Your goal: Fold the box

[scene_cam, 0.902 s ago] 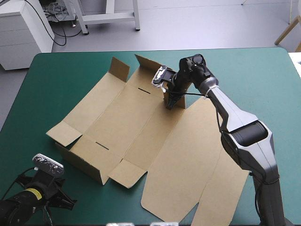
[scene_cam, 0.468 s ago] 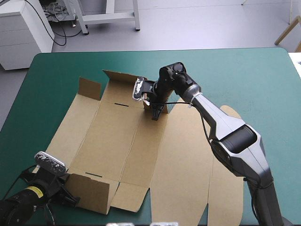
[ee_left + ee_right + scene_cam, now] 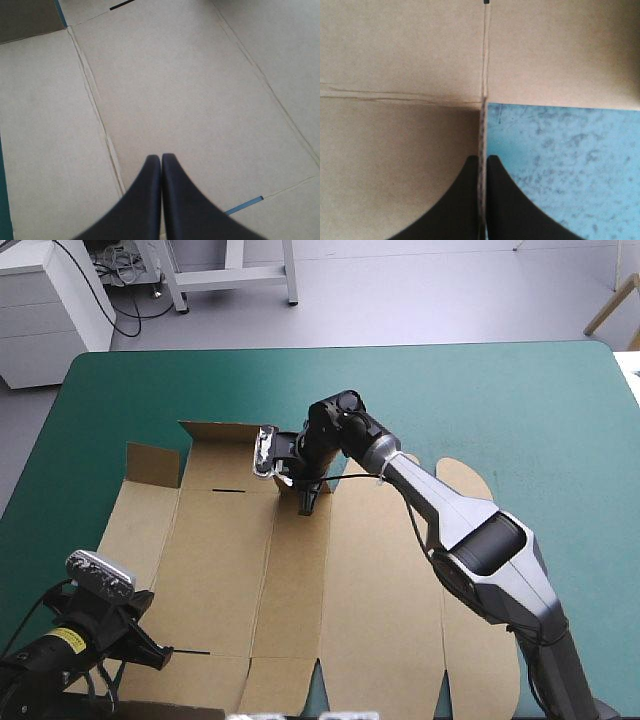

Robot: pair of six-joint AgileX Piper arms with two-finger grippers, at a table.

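Note:
The brown box (image 3: 230, 570) lies as a mostly flat cut sheet across the table's middle and near left. At its far edge a small flap (image 3: 312, 495) stands upright, and my right gripper (image 3: 307, 504) is shut on it. The right wrist view shows the flap's thin edge (image 3: 482, 130) running between my right gripper's (image 3: 482, 161) black fingers, brown board on one side and teal-green cover (image 3: 565, 165) on the other. My left gripper (image 3: 152, 648) is over the sheet's near left part. In its own view the left gripper (image 3: 161, 159) is shut, nothing between its fingers, flat board (image 3: 175, 90) ahead.
Two short flaps (image 3: 152, 462) (image 3: 215, 432) stand tilted up at the sheet's far left. Rounded lid tabs (image 3: 458, 476) lie flat to the right of my right arm. Bare teal-green cover (image 3: 520, 410) shows along the far side and the right.
My right gripper has pulled its flap leftward, dragging and turning the whole sheet toward the near left. The raised flaps at the far left still stand up. The board now lies under my left gripper.

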